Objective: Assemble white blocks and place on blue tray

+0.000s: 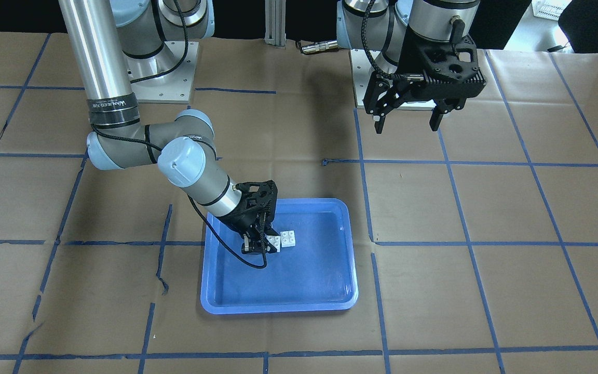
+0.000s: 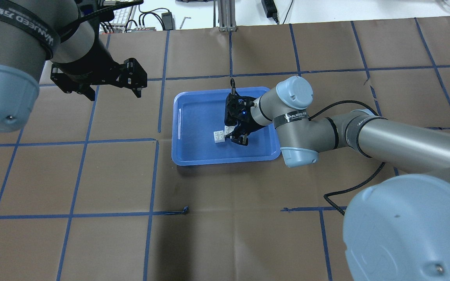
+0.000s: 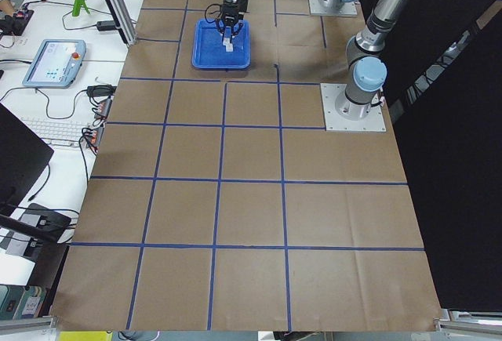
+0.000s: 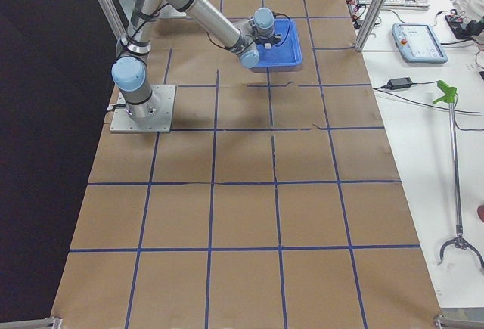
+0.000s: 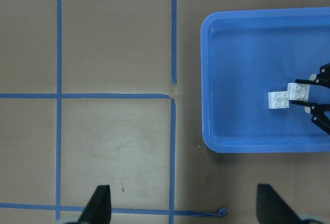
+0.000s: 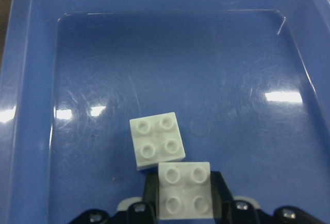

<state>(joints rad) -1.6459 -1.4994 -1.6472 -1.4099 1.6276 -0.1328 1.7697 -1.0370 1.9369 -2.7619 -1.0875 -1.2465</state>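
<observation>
Mia: Brown paper covers the worktop [image 1: 486, 291], with blue tape lines [image 1: 538, 164] across it. What is closest to the right wrist camera?

Sam: The right claw [image 6: 184, 199]. Its two fingers [image 6: 218, 195] are pinching one white block [image 6: 184, 189] by its sides, studs up.

Mia: And the other white block [image 6: 157, 140]?

Sam: It lies loose on the floor of the blue tray [image 1: 278, 308]. In that view it is just ahead of the pinched one and a bit to the left, and it is turned a little. Their corners meet, but I can't tell if they touch or if one is higher.

Mia: Are they stuck together?

Sam: I don't think so. They sit side by side, not stacked. I guess the pinched one has to go up and over, then line up with those four studs before it gets pushed down.

Mia: Which way is the long side?

Sam: They have no long side. Both are square.

Mia: How is the right arm?

Sam: It reaches over the tray's edge, bent at the wrist, with the claw slanting down.

Mia: And farther off?

Sam: The left claw [image 1: 407, 125] hangs high over bare paper, well apart from the tray. Its fingers are spread wide and hold nothing. The right arm is much nearer to the blocks.
</observation>
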